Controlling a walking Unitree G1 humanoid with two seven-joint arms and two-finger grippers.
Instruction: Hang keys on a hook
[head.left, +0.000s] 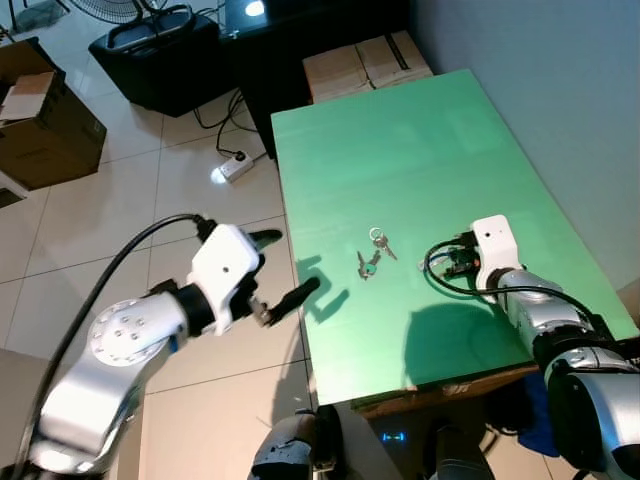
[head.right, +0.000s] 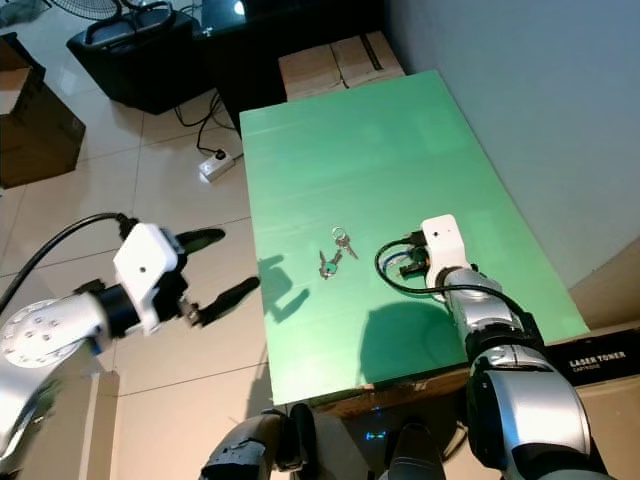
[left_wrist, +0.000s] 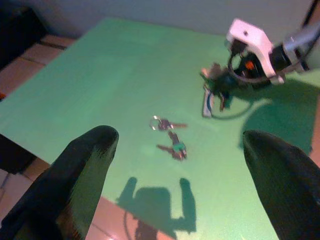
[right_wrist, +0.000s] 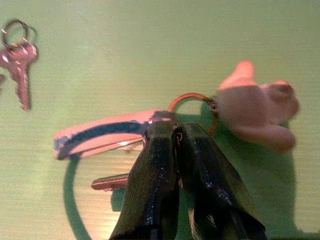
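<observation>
Bright overhead light, hard shadows on table (head.left: 420, 150); wrist views soft.

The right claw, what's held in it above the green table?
The right claw holds a key bunch just above the green table: a copper ring, a pink tag and a pink bear charm. The shut fingers cover part of the ring and keys.

Green table (head.left: 420, 140): upper half bare, open to approach. Centre of frame: two loose keys (head.left: 375, 252) lie just left of the right gripper (right_wrist: 176, 132). Upper left: boxes (head.left: 45, 120) and power strip (head.left: 232, 168) occupy the floor.
</observation>
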